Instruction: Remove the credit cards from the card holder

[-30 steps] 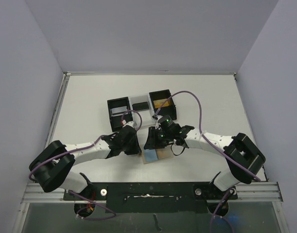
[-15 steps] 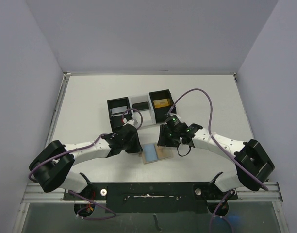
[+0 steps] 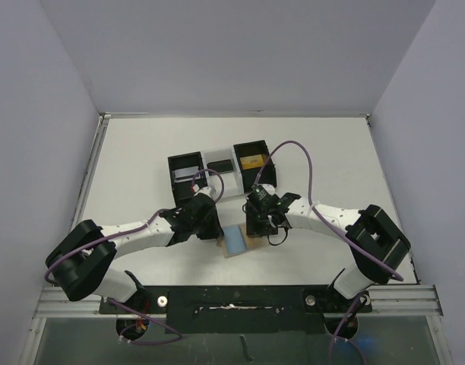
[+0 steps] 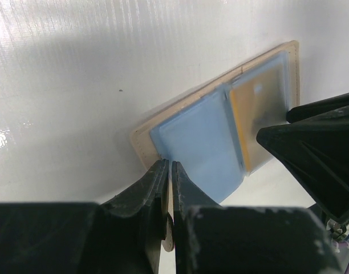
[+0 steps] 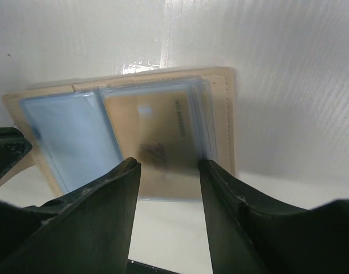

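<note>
The left hand [image 4: 167, 165] is closed, pinching the left rim of the holder [image 4: 141, 140], which lies open and flat on the bench [image 3: 141, 167] between the two arms, near the front edge. Its job, I judge, is to anchor, so it should press down and not lift.

The blue card [image 4: 200, 142] sits in the left pocket and a tan card [image 5: 157, 137] in the right one, both behind clear sleeves.

The right hand [image 5: 166, 165] is open, its fingers straddling the tan card from the near side. To do the step well it should catch only the card's exposed edge, not the sleeve or rim, and pull along the pocket's opening, away from the anchored side. Which side that pocket opens on I cannot tell.

The bench to the left is bare. The tray [image 3: 217, 171] stands behind the holder, near it. The front edge is close, so the right side offers the best room for a draw.
</note>
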You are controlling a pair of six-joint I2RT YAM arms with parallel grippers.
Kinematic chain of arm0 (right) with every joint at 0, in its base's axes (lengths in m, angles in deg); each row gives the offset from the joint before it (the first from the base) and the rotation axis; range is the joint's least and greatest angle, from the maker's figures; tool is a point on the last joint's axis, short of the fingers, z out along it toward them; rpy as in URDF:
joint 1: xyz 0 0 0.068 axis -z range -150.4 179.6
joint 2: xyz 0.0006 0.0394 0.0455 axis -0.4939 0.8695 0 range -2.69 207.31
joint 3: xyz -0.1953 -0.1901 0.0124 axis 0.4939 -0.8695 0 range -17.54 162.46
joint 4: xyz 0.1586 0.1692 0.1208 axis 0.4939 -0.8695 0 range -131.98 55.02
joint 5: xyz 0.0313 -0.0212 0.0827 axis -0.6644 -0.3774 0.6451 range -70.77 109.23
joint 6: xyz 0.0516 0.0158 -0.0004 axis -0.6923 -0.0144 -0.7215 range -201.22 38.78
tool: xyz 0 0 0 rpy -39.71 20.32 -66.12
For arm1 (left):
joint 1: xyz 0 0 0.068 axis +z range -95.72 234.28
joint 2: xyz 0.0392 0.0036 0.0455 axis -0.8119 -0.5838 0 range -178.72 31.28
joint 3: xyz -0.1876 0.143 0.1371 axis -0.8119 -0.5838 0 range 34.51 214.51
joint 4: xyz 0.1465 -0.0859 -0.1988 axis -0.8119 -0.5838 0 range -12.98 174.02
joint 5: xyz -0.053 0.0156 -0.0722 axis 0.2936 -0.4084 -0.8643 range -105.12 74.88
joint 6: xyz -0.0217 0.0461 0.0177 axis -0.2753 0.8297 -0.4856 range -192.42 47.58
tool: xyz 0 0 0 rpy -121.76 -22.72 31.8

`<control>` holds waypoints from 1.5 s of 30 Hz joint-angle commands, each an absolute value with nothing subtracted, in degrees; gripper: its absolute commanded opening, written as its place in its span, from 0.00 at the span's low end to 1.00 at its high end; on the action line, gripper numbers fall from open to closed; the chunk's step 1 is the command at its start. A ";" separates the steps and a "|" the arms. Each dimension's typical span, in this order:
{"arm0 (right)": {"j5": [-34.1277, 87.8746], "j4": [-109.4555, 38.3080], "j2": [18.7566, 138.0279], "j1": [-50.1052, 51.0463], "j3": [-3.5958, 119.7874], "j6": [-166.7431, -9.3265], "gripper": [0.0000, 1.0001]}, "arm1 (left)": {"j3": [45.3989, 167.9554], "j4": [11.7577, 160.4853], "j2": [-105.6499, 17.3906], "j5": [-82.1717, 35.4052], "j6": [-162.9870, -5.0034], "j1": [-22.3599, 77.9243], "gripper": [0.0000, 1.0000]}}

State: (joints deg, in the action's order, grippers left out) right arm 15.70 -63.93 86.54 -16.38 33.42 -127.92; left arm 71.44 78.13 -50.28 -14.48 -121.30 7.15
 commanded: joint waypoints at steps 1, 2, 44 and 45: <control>14.27 -63.74 88.33 -17.46 35.37 -127.11 0.47 | 73.79 79.27 -50.71 -15.52 -120.62 7.18 0.06; 14.42 -63.64 88.55 -17.46 35.42 -127.18 0.46 | 73.79 79.34 -50.87 -15.57 -120.59 7.17 0.06; 8.98 -64.75 89.45 -22.24 40.63 -125.87 0.56 | 72.39 74.85 -50.26 -14.60 -121.72 7.17 0.38; 8.49 -65.11 90.26 -22.59 41.24 -125.61 0.57 | 72.39 74.80 -50.48 -14.52 -121.72 7.22 0.38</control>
